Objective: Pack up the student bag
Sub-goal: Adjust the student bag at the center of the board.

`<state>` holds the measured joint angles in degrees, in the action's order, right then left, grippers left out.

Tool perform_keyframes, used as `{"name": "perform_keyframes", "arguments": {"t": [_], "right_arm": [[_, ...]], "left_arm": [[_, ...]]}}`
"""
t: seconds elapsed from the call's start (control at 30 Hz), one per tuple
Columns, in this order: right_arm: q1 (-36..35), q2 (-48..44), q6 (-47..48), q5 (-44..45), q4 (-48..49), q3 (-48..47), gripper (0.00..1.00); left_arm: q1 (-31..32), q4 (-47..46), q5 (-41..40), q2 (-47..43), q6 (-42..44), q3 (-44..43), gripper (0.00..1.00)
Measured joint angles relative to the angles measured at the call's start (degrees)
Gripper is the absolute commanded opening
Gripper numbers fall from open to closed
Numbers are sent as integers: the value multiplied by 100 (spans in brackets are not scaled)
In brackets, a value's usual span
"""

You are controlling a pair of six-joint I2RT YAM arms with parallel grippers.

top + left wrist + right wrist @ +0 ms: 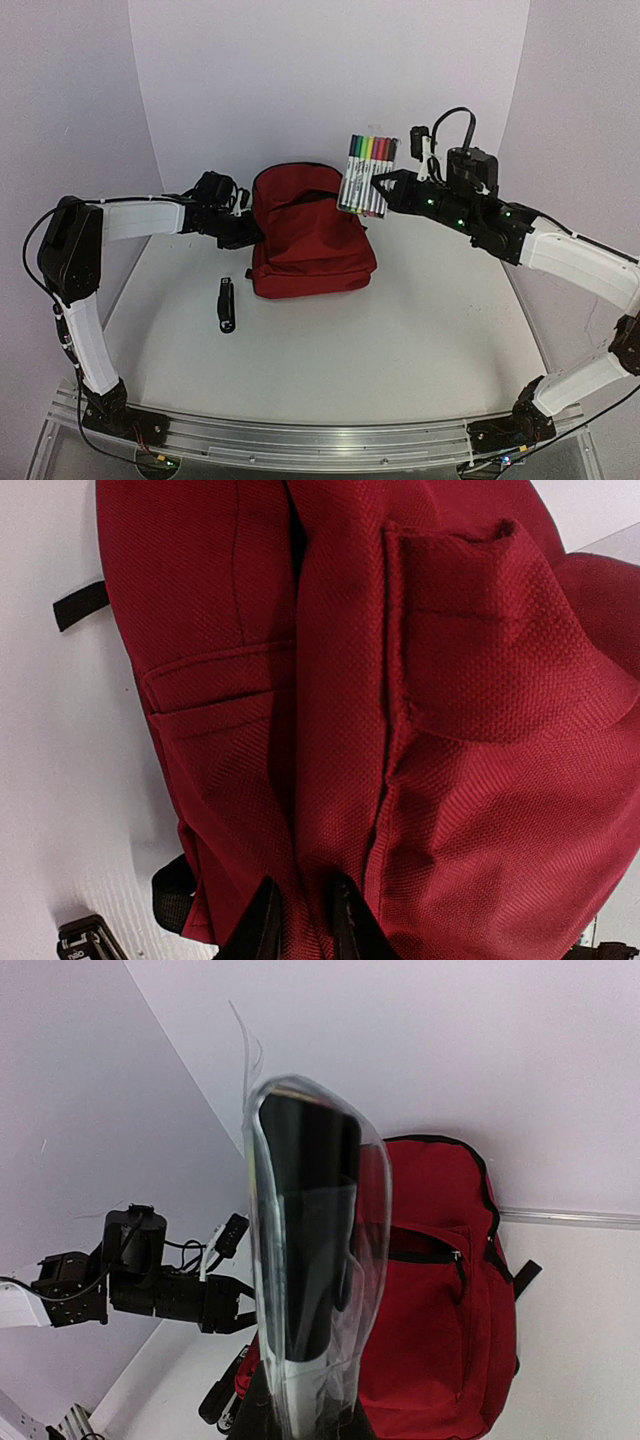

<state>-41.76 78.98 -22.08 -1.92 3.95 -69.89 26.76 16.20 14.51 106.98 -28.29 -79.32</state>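
The student bag is a dark red backpack lying mid-table, and its front pocket zip stands partly open. My left gripper is at the bag's left side. In the left wrist view its black fingers pinch a fold of the red fabric, so it is shut on the bag. My right gripper hangs above the bag's right upper corner, shut on a clear-sleeved pack of coloured markers. In the right wrist view the marker pack stands upright and hides much of the bag.
A small black tool lies on the white table left of the bag, also seen as the black tool near the left arm. A black strap sticks out from the bag. White walls close in behind and at both sides.
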Motion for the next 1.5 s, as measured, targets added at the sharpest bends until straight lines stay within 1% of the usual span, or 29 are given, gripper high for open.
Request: {"name": "perform_keyframes", "arguments": {"t": [0.03,0.07,0.23,0.33,0.43,0.6,0.63,0.67,0.77,0.83,0.9,0.97,1.07,1.17,1.27,1.33,1.37,1.43,1.5], "right_arm": [[0,-7,10,21,-25,8,0],[0,-17,20,39,-38,22,0],[0,-58,57,92,-116,65,0],[0,-122,59,104,-168,68,0],[0,-237,41,106,-220,69,0],[0,-499,-64,120,-250,115,0],[0,-543,-97,145,-255,145,0],[0,-582,-136,167,-261,177,0],[0,-644,-242,214,-297,276,0],[0,-649,-321,228,-333,339,0],[0,-649,-398,228,-377,411,0],[0,-649,-482,171,-410,478,0],[0,-646,-621,-42,-446,543,0],[0,-645,-735,-440,-442,556,0],[0,-645,-803,-1000,-374,571,0],[1,-645,-853,-1536,-271,606,0],[0,-645,-877,-1778,-238,618,0],[0,-645,-920,-2224,-177,627,0],[0,-645,-958,-2652,-103,627,0]], "left_arm": [[-9,-71,97,0,-11,31,3],[-17,-148,211,0,-33,74,1],[-28,-707,776,0,-295,433,0],[195,-1033,840,0,-472,635,0],[753,-1237,711,0,-644,672,0],[2312,-1938,572,86,-1036,714,1],[2640,-2132,573,161,-1122,714,4],[2920,-2273,591,230,-1198,714,11],[3516,-2425,775,347,-1340,715,37],[3716,-2499,895,339,-1370,743,51],[3780,-2600,957,240,-1386,861,64],[3748,-2611,949,-52,-1317,1109,73],[3632,-2510,851,-711,-1274,1426,79],[3396,-2532,865,-1383,-1276,1501,86],[2976,-2612,971,-1939,-1371,1509,90],[2685,-2627,968,-2171,-1381,1509,96],[2578,-2628,940,-2247,-1378,1518,97],[2451,-2664,884,-2371,-1381,1614,98],[2417,-2704,898,-2419,-1402,1719,95]]}}
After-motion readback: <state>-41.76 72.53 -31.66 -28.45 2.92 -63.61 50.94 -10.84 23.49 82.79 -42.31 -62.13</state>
